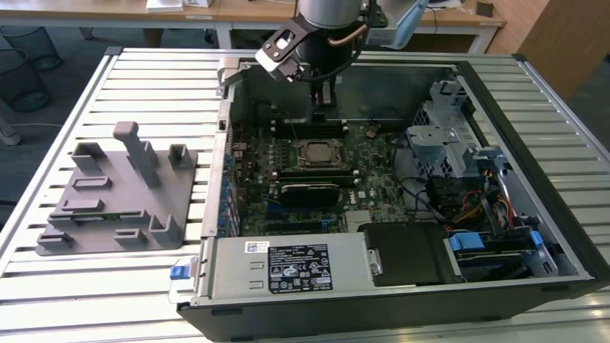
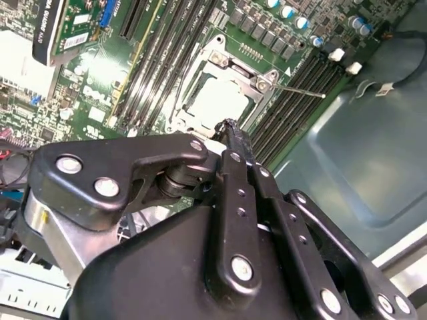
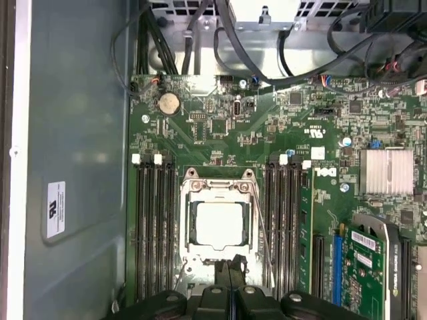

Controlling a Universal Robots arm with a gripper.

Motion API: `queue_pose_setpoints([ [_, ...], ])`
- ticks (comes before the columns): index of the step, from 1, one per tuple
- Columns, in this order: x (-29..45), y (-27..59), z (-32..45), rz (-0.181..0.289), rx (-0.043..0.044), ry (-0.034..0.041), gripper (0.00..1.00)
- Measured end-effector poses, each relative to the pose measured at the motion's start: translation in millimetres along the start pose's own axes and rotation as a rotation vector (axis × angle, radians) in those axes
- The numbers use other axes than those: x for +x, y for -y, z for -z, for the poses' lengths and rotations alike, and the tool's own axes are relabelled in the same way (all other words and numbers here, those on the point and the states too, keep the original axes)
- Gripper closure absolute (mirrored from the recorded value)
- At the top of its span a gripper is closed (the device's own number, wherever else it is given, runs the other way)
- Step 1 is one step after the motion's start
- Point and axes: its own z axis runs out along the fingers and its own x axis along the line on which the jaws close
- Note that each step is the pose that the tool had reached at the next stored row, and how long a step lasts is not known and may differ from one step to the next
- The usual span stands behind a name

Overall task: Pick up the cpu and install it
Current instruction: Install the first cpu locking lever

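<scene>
Down in the socket (image 3: 185, 220) on the motherboard (image 3: 220, 127), the cpu (image 3: 219, 225) is lying flat with its pale metal top facing up and the socket's metal frame all around its edges. You can see it in both wrist views, and in the exterior view it's the small square in the middle of the board. Rows of memory slots (image 3: 153, 227) run along two opposite sides of the socket, right beside it.

My gripper (image 3: 230, 265) hangs just above one edge of the socket, not touching the chip. My fingers (image 2: 230, 143) are pressed together with nothing between them.

Going out from the socket, the computer case (image 1: 562, 236) wraps around the whole board. The grey plastic tray (image 1: 114, 193) with its upright posts sits well away from the socket, outside the case on the slatted table (image 1: 143, 71).
</scene>
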Motion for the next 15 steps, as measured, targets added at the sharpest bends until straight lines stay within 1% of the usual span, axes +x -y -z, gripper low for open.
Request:
queue_pose_setpoints([
  [2,-0.1,0.1,0.0,0.013,0.0003,0.0013,0.89],
  [9,-0.1,0.1,-0.2,0.109,0.003,0.0149,0.89],
  [11,-0.1,0.1,-0.2,0.143,0.0038,0.0163,0.89],
  [15,-0.1,0.2,-0.3,0.206,0.005,0.0167,0.89],
])
